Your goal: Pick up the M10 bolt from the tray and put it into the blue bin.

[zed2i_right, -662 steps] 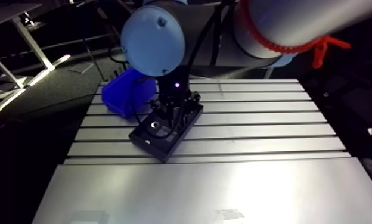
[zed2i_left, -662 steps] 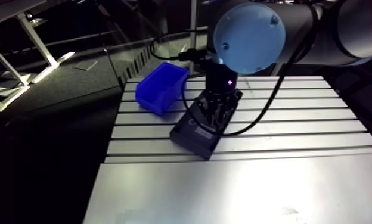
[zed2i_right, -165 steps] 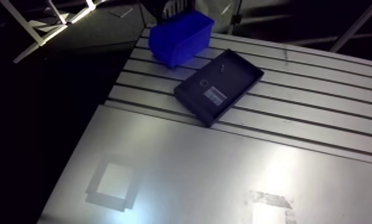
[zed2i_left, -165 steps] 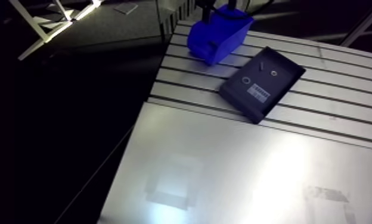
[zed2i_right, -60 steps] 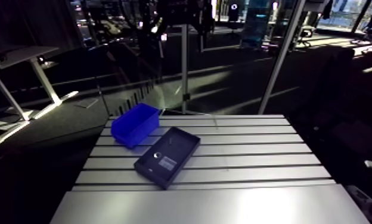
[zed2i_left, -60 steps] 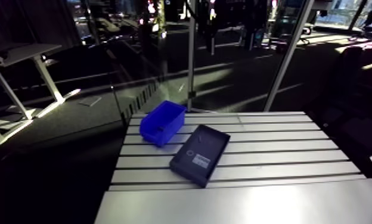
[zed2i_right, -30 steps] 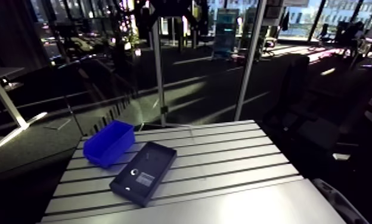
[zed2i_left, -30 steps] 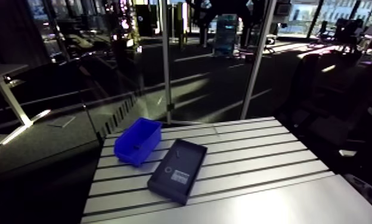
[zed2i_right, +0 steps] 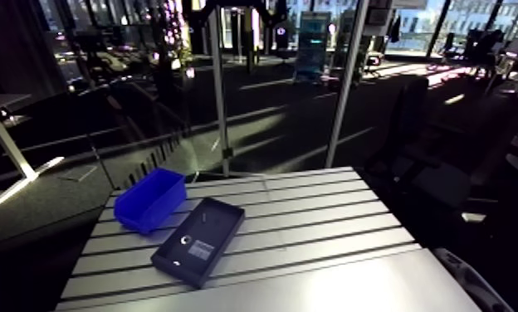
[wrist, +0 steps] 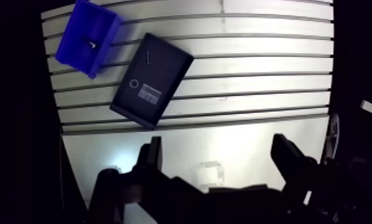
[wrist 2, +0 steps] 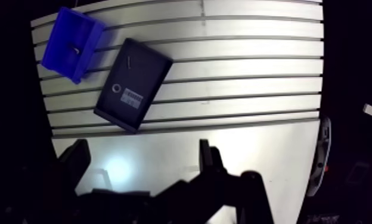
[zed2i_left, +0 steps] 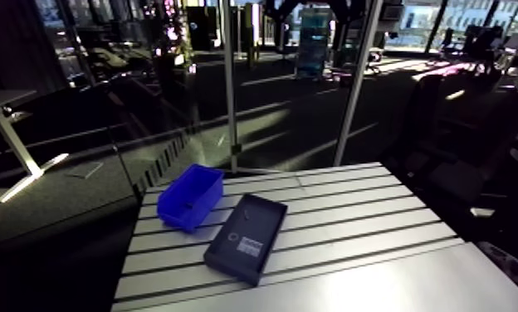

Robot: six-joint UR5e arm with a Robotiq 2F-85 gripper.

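Note:
The blue bin (wrist: 87,37) stands at a far corner of the slotted table, and a small bolt-like piece (wrist: 92,44) lies on its floor. Beside the bin is the black tray (wrist: 152,80). It holds a small dark screw (wrist: 148,58), a ring (wrist: 133,84) and a white label. In the arm view the bin (zed2i_left: 190,195) and the tray (zed2i_left: 247,236) sit side by side. My gripper (wrist: 218,146) hangs high above the smooth near part of the table, well clear of both. Its fingers (wrist: 154,150) stand wide apart with nothing between them.
Slotted aluminium table (zed2i_left: 354,216) runs out to the right of the tray, with a smooth plate (zed2i_left: 378,286) at its near end. A vertical post (zed2i_left: 229,83) rises behind the bin. The table's edges drop off into dark floor on both sides.
Earlier the gripper stood down in the tray, then over the bin; now it is out of the arm view. The camera has risen and pulled back. Tray and bin have stayed put.

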